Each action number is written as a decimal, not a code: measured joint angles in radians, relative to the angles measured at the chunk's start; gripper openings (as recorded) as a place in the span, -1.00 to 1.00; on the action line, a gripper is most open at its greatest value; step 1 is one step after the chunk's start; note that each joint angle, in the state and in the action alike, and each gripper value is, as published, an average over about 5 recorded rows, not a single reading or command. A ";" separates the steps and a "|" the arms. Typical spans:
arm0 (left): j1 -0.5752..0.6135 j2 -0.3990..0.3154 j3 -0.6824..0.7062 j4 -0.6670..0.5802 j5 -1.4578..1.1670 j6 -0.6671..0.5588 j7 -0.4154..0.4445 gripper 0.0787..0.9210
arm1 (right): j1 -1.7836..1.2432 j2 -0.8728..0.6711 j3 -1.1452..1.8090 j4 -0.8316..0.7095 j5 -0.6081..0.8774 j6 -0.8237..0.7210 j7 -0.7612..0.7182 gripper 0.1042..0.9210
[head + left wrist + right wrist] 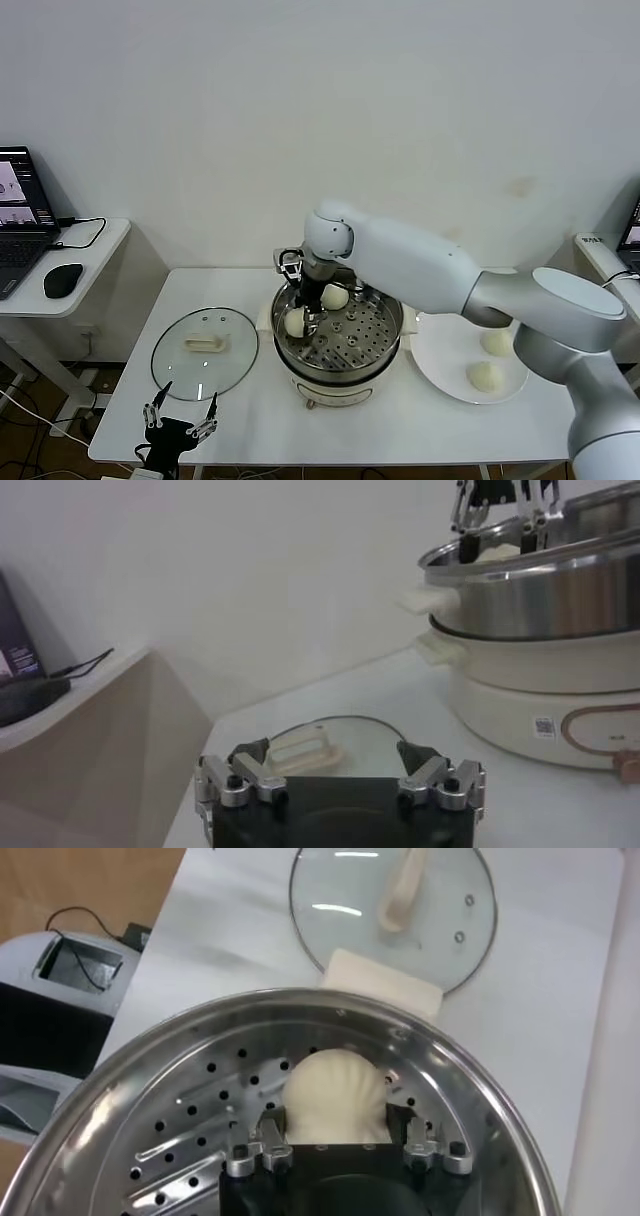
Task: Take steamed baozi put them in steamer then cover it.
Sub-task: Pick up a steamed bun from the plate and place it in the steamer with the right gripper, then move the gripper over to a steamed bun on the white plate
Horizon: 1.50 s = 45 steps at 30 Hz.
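Shiny steel fills the middle of the head view: the steamer [340, 340], a perforated basket on a cream pot, sits at centre on the white table [250, 420]. The right gripper [299, 322] is down inside the basket at its left edge, jaws opening around a bun [333, 1096], pale cream and smooth with pleated folds across its top. A second bun [335, 296] lies just beside it on the perforated floor. Over at right of the frame, two more buns [486, 376] rest on the white plate [440, 365].

Left of the steamer, the glass lid [204, 352] lies flat on the table, cream handle up. The left gripper [180, 416] hovers at the bottom left, near the lid's front edge, jaws spread wide and holding nothing.

Writing: a small square code label on the pot's side, too small to read.
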 measured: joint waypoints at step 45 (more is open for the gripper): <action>0.022 0.011 0.025 0.002 -0.010 0.010 0.011 0.77 | -0.283 -0.793 0.378 0.427 -0.138 0.146 -0.057 0.76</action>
